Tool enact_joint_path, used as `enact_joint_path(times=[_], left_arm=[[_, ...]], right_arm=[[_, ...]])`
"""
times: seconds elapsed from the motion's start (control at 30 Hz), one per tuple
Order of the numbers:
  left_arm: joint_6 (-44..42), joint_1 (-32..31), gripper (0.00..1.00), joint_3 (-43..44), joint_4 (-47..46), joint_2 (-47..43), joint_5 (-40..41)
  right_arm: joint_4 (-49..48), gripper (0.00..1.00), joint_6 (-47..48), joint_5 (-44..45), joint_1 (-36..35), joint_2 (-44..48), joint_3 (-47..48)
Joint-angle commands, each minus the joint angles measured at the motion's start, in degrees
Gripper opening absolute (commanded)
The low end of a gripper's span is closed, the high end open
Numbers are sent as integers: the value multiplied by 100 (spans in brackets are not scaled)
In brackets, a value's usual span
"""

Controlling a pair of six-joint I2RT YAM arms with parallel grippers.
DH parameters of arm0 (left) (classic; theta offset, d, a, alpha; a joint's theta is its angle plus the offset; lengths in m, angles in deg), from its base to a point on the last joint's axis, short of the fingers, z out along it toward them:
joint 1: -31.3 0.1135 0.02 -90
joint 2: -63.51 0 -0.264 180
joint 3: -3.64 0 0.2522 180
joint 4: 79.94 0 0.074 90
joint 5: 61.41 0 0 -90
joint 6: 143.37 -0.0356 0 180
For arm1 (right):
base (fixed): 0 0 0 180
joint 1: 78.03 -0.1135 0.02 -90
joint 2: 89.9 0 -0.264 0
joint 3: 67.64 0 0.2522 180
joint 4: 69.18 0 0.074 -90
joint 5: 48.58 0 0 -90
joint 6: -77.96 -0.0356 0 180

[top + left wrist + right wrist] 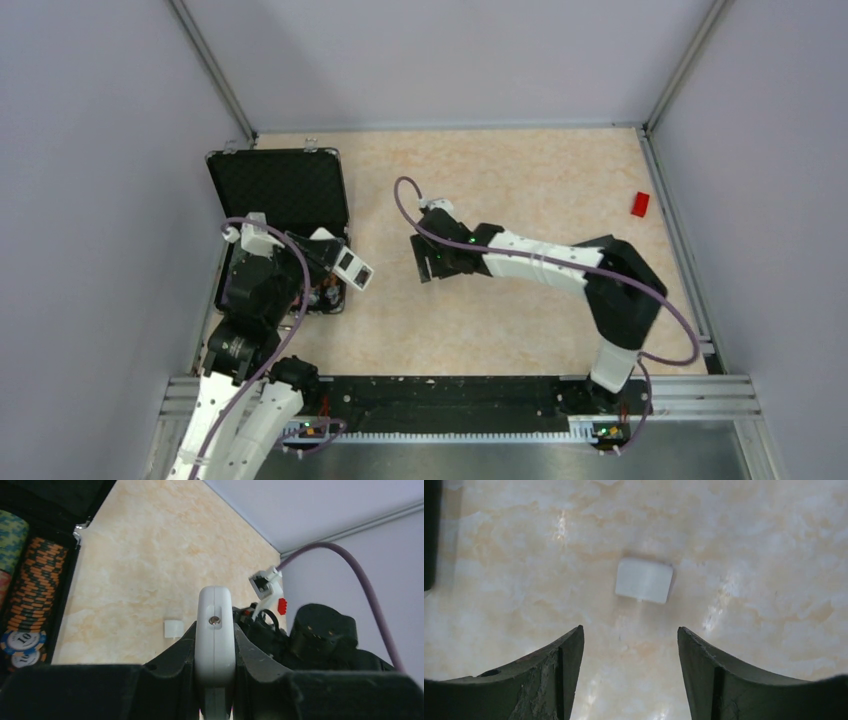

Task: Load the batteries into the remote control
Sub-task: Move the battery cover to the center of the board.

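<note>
The left fingers are clamping shut on the remote control, one pressing on each side. Its rounded end, which has a small round fitting, is poking out past the tips. In the overhead view the remote is being held off the surface at the right edge of the open black case, beside the stacked chips.

The right fingers are standing wide apart with nothing between them. They are hovering over a small white cover piece that is lying flat on the surface, just ahead of the tips. A red block is sitting well apart, near the right wall.

The batteries are not showing in any view, so I cannot tell where they are.

The remote looks like a light, rigid shell of smooth plastic, so it is likely slippery. Gripping it on its sides near the middle, as here, should be steadying it while leaving the battery bay reachable. Slim round cells would probably roll and slip, so taking each across the middle of its barrel seems wisest. The cover looks thin and light, and is best pinched by two opposite edges.
</note>
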Motion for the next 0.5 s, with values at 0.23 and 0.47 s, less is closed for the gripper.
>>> enact_joint_path(times=[0.23, 0.47], left_arm=[[-176, 17, 0, 245, 321, -103, 597], [-183, 17, 0, 130, 96, 37, 597]], right_arm=[[523, 72, 1369, 1022, 120, -2235, 2077], [757, 70, 1080, 1098, 345, -2118, 1649]])
